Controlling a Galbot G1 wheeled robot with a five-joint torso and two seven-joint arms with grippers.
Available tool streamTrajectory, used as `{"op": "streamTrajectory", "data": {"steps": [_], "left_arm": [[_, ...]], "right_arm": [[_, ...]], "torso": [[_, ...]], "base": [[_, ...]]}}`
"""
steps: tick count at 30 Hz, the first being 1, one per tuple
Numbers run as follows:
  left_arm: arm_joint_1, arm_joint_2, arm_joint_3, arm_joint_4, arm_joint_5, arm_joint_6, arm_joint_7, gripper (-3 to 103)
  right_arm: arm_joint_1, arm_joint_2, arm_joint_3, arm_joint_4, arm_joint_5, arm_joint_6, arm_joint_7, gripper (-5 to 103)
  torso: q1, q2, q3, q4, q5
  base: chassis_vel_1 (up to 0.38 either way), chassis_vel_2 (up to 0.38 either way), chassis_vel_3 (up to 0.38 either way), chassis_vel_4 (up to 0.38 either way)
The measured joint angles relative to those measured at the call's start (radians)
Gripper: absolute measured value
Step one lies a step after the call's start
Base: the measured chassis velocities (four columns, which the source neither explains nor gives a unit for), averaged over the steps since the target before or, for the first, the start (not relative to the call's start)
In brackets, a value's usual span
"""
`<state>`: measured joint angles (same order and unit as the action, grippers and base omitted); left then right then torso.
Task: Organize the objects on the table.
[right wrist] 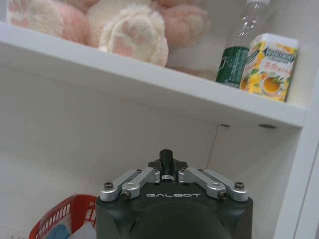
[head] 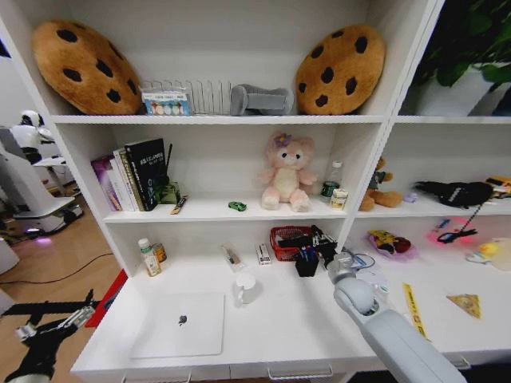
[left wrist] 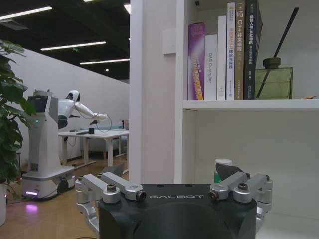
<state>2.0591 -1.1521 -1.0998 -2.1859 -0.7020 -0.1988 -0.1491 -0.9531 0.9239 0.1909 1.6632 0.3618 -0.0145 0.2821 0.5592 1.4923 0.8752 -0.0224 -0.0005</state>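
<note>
Near the back of the table (head: 295, 319), clamped upright in the right gripper (right wrist: 166, 175): black pen (right wrist: 165, 155), close under the shelf holding a plush toy (right wrist: 134, 30), beside the black pen cup (head: 306, 265) and red basket (head: 283, 238). Could slip from so thin a pinch, or tip the cup if lowered off-centre. Farther out, silver laptop (head: 180, 323) lying closed; left gripper (head: 56, 327) spread and idle off the table's left end.
</note>
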Motion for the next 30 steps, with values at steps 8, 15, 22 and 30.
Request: {"op": "streamTrajectory", "data": {"steps": [8, 15, 22, 30], "left_arm": [[0.000, 0.000, 0.000, 0.000, 0.000, 0.000, 0.000, 100], [0.000, 0.000, 0.000, 0.000, 0.000, 0.000, 0.000, 100], [0.000, 0.000, 0.000, 0.000, 0.000, 0.000, 0.000, 100], [0.000, 0.000, 0.000, 0.000, 0.000, 0.000, 0.000, 100]], "right_arm": [[0.072, 0.044, -0.061, -0.143, -0.018, 0.061, -0.018, 11], [0.085, 0.059, -0.078, -0.175, -0.024, 0.073, -0.018, 11], [0.063, 0.049, -0.069, -0.154, -0.014, 0.065, -0.013, 28], [0.016, 0.035, -0.041, -0.082, 0.011, 0.045, -0.008, 55]], "torso": [[0.000, 0.000, 0.000, 0.0000, 0.0001], [0.000, 0.000, 0.000, 0.0000, 0.0000], [0.000, 0.000, 0.000, 0.0000, 0.0001], [0.000, 0.000, 0.000, 0.0000, 0.0001]], "base": [[0.000, 0.000, 0.000, 0.000], [0.000, 0.000, 0.000, 0.000], [0.000, 0.000, 0.000, 0.000], [0.000, 0.000, 0.000, 0.000]]}}
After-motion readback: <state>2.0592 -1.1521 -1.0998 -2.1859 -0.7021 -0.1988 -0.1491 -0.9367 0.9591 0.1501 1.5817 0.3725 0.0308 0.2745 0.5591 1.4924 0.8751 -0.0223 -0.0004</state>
